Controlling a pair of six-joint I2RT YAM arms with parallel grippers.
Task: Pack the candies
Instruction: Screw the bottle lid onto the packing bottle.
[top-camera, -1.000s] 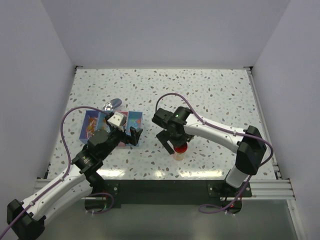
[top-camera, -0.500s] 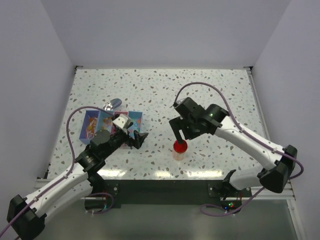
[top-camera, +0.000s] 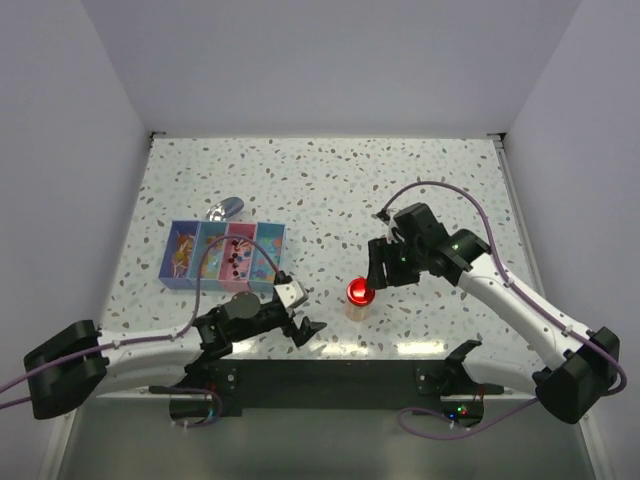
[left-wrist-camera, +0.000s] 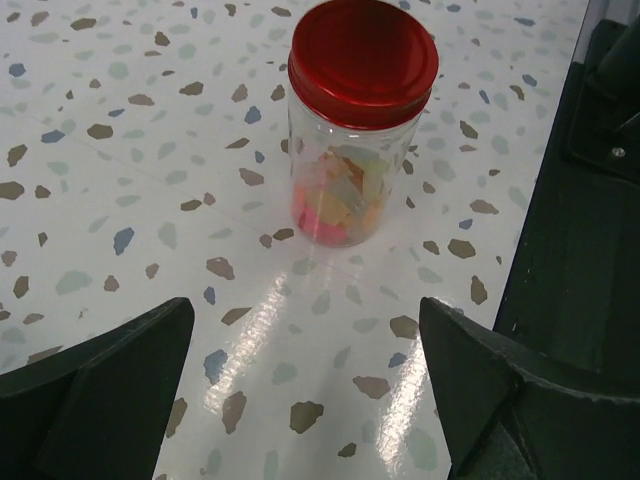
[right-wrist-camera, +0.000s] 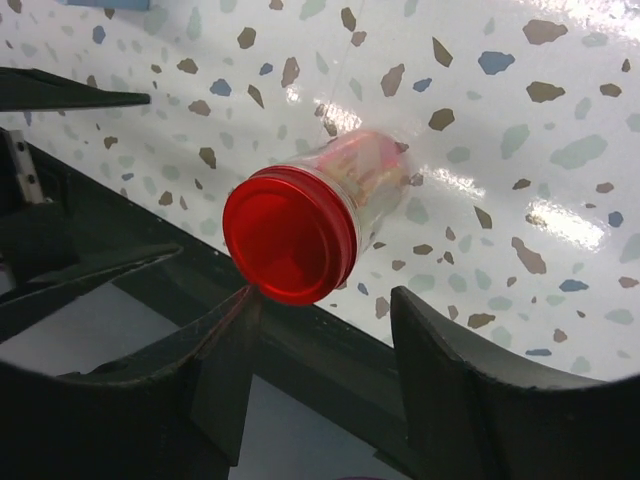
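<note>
A clear jar (top-camera: 358, 303) with a round red lid (top-camera: 360, 291) stands near the table's front edge. In the left wrist view the jar (left-wrist-camera: 350, 170) holds pink, orange and yellow candies (left-wrist-camera: 338, 208). More candies (top-camera: 236, 256) lie as speckled heaps in a blue and pink compartment box (top-camera: 272, 236) at the left. My left gripper (top-camera: 301, 328) is open and empty, low by the front edge, left of the jar, also seen in its wrist view (left-wrist-camera: 305, 400). My right gripper (top-camera: 384, 270) is open and empty, just right of and above the jar (right-wrist-camera: 372, 178), also seen in its wrist view (right-wrist-camera: 325, 390).
A metal scoop (top-camera: 225, 210) lies behind the box. The black front rail (top-camera: 330, 370) runs along the near edge, close to the jar and the left gripper. White walls enclose the speckled table (top-camera: 330, 180).
My left arm has pulled back from over the box to the front edge, uncovering the compartments. My right gripper has partly closed near the jar's lid.
</note>
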